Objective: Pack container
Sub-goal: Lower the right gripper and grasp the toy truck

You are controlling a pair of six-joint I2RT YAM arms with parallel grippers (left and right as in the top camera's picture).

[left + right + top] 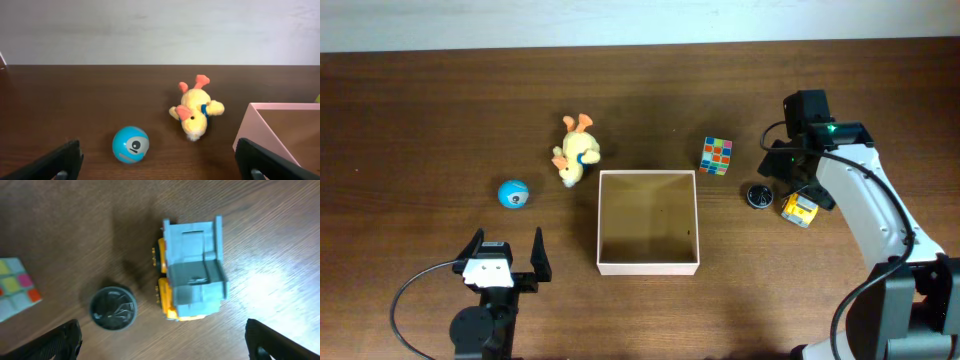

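We see the left gripper (508, 238) open near the container (648, 267), and the right gripper (167, 342) open above a toy truck (192, 270).

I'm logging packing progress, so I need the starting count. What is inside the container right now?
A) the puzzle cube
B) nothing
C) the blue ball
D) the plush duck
B: the container shows only its bare brown floor, while the plush duck, blue ball and puzzle cube all lie outside it on the table.
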